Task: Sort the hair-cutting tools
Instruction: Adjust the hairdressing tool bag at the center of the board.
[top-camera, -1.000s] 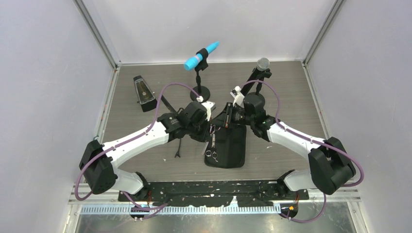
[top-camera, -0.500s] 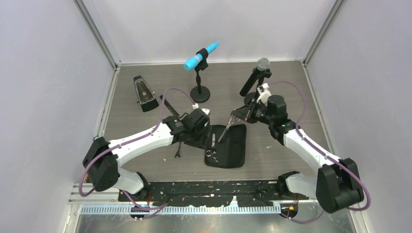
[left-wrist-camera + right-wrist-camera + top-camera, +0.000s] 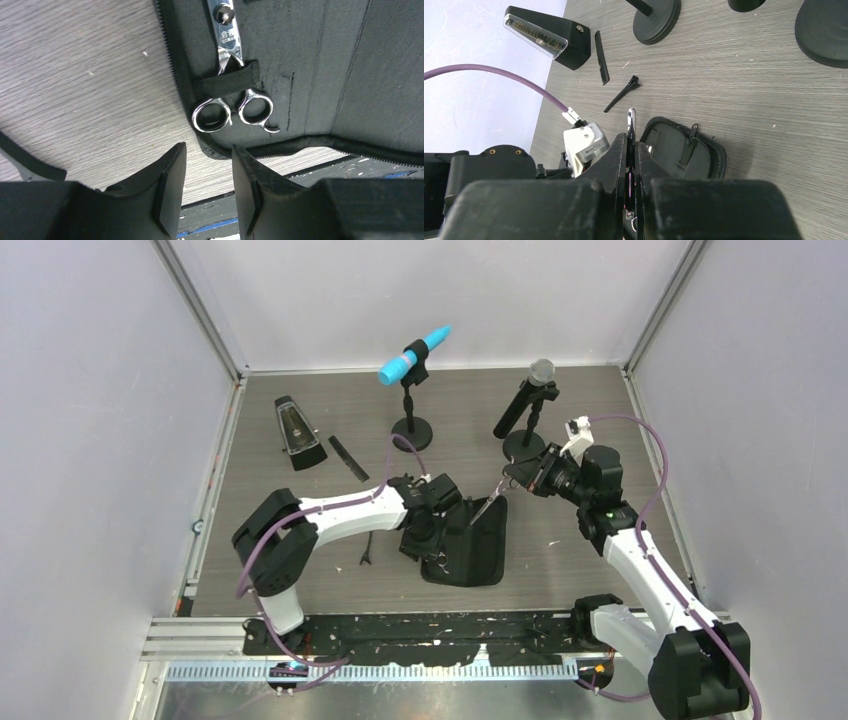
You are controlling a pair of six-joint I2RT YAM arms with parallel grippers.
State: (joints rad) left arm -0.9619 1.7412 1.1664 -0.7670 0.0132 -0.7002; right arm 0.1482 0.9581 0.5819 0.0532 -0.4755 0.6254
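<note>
The left gripper (image 3: 207, 185) hangs over the near left corner of the open black zip case (image 3: 320, 70), its jaws released and parted with nothing between them. Just beyond its fingertips, one pair of silver scissors (image 3: 232, 102) lies inside the case along the left edge, tucked under an elastic strap with the ring handles towards the near side. The right gripper (image 3: 631, 142) is raised over the far right corner of the case, its jaws clenched on the handle end of a second pair of silver scissors (image 3: 483, 508), whose blades slant down towards the case. On the bench (image 3: 590, 440), a black hair clip (image 3: 368, 550) lies left of the case. The flat black comb (image 3: 348, 457) lies farther back on the left, just beside the black metronome (image 3: 298, 430).
</note>
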